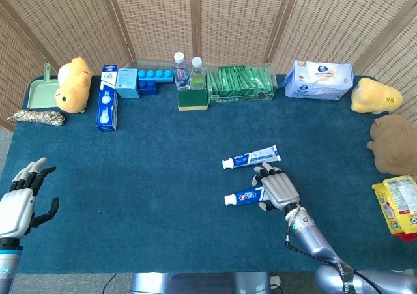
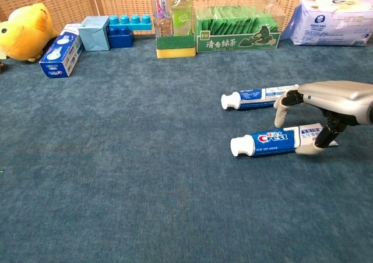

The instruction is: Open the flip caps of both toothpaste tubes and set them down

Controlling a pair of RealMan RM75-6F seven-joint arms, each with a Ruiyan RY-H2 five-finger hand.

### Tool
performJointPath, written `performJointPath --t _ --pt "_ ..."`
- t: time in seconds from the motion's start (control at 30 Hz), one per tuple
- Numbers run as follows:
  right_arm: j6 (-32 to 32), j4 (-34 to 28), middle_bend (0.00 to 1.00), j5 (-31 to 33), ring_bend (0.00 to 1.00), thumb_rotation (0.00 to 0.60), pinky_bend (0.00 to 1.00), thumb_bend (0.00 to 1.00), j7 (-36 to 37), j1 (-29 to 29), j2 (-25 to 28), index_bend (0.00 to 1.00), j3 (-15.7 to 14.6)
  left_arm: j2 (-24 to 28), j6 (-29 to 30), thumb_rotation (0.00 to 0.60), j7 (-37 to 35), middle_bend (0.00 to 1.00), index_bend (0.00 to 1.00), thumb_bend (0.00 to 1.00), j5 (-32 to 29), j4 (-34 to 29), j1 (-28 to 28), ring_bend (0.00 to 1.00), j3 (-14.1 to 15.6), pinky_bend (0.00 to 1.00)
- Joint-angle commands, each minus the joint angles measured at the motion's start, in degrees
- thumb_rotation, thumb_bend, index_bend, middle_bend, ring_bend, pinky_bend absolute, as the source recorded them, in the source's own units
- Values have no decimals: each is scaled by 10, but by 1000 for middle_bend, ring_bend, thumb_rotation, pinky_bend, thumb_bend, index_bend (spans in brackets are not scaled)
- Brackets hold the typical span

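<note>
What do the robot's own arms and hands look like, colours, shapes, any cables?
Both hands are humanlike: a silver-grey back plate, dark segmented fingers and pale fingertips. The right hand sits on a slim, rounded metallic-silver forearm with a small green and red mark at the wrist and a thin dark cable alongside. The left hand has a paler whitish back; little of its arm shows.
</note>
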Motion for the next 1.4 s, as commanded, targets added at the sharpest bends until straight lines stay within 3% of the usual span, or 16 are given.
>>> performJointPath --t 0.03,0.43,0.63,0.8,0.9,1.4 --pt "0 4 176 0 51 600 184 255 2 1 0 345 -3 0 2 600 -1 50 140 418 1 0 1 24 0 60" --pt "-22 27 179 12 49 600 185 284 7 20 2 356 -7 0 8 600 0 34 137 416 5 -3 3 5 3 59" --pt "-29 35 220 2 71 600 194 321 29 23 0 562 -9 1 13 600 -2 30 135 415 6 -5 6 0 3 59" --pt "-13 35 417 -35 249 600 332 384 74 12 -1 795 -5 3 19 600 -2 22 130 414 10 -8 8 0 4 59" --pt "10 34 494 -66 332 600 403 407 113 0 4 865 -1 4 26 600 -3 20 127 415 16 -12 11 0 5 59" --pt "31 35 672 -135 542 600 653 474 269 -40 31 921 -6 4 15 600 5 17 115 414 28 -25 3 0 6 60"
